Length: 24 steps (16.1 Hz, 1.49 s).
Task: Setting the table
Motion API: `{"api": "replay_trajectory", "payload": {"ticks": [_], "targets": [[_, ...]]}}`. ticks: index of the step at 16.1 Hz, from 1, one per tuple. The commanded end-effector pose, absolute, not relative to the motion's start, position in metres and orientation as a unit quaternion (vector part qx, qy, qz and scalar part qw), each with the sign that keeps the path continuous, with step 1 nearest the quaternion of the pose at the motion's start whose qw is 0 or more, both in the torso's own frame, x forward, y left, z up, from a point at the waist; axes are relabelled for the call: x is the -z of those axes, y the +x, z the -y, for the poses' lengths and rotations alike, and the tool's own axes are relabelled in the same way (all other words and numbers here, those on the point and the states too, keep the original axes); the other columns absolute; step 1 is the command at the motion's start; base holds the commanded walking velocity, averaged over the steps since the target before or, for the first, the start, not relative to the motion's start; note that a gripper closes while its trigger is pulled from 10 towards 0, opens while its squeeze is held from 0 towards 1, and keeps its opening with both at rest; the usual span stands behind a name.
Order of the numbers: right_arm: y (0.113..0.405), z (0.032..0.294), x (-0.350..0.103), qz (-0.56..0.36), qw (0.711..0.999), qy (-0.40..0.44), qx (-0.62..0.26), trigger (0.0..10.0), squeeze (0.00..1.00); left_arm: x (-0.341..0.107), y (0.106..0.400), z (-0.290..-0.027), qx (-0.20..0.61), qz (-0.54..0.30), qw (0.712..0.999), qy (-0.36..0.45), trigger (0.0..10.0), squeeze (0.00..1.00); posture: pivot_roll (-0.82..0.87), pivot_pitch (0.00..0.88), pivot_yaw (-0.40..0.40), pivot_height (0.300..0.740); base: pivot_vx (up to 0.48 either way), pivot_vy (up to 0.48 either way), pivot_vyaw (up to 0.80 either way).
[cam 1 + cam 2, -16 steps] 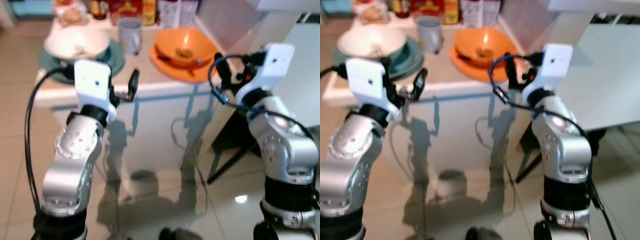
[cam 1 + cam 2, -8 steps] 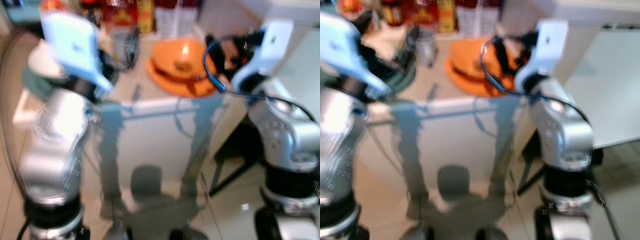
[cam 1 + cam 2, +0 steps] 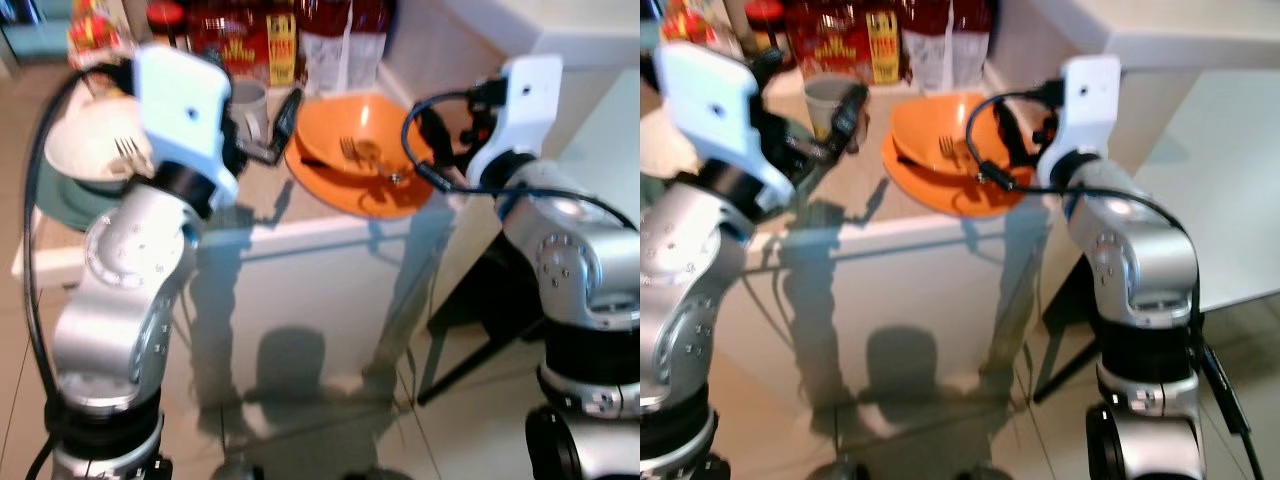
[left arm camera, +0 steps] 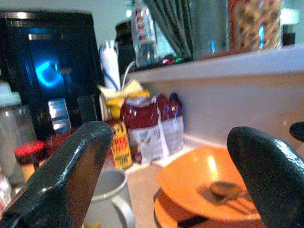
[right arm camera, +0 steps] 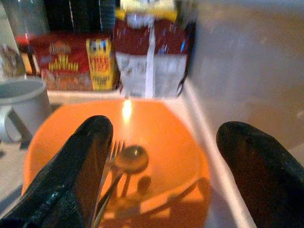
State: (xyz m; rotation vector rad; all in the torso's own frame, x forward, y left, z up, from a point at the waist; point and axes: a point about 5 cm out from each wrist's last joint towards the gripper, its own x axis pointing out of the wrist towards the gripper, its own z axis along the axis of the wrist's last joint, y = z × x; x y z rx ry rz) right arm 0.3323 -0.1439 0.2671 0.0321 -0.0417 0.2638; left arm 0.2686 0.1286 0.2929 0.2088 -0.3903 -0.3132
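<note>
An orange bowl (image 3: 362,148) holding a fork and a spoon (image 5: 129,159) rests on an orange plate (image 3: 352,192) on the white counter (image 3: 300,238). To its left stand a grey mug (image 3: 248,105) and a white bowl (image 3: 92,158) with a fork, on a teal plate (image 3: 55,205). My left gripper (image 3: 272,125) hovers open above the counter between the mug and the orange bowl, with nothing between its fingers (image 4: 71,171). My right gripper (image 3: 440,135) is open at the orange bowl's right rim, pointing across the bowl, its fingers (image 5: 88,156) apart and holding nothing.
Food packets and jars (image 3: 245,35) line the back of the counter against a wall. A dark appliance (image 4: 45,66) stands behind them. A white table (image 3: 610,130) is at the right, with a black chair leg (image 3: 470,335) beneath. Glossy tiled floor (image 3: 330,410) lies below.
Both arms have come forward over the counter. The left gripper went from the counter's front edge to beside the mug. The camera has also shifted closer.
</note>
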Motion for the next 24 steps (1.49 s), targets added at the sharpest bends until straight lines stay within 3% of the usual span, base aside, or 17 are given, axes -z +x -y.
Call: {"api": "replay_trajectory", "payload": {"ticks": [1, 5, 8, 15, 24], "targets": [[0.336, 0.139, -0.270, 0.011, 0.990, 0.013, -0.139, 10.0, 0.00, -0.291, 0.270, -0.132, 0.147, 0.184, 0.967, 0.100, 10.0, 0.00, 0.04, 0.078, -0.075, 0.740, 0.000, 0.000, 0.00], [0.361, 0.124, -0.273, -0.052, 0.982, 0.016, -0.181, 10.0, 0.00, -0.287, 0.275, -0.132, 0.151, 0.165, 0.969, 0.109, 10.0, 0.00, 0.03, 0.074, -0.069, 0.740, 0.000, 0.000, 0.00], [0.393, 0.125, -0.271, -0.130, 0.980, 0.038, -0.146, 10.0, 0.00, -0.285, 0.275, -0.131, 0.160, 0.157, 0.967, 0.119, 10.0, 0.00, 0.04, 0.068, -0.078, 0.740, 0.000, 0.000, 0.00], [0.410, 0.123, -0.264, -0.216, 0.962, -0.028, -0.165, 10.0, 0.00, -0.282, 0.275, -0.128, 0.187, 0.144, 0.963, 0.130, 10.0, 0.00, 0.04, 0.068, -0.077, 0.740, 0.000, 0.000, 0.00], [0.416, 0.129, -0.253, -0.244, 0.951, 0.017, -0.187, 10.0, 0.00, -0.285, 0.275, -0.119, 0.201, 0.152, 0.958, 0.135, 10.0, 0.00, 0.04, 0.064, -0.083, 0.740, 0.000, 0.000, 0.00]]}}
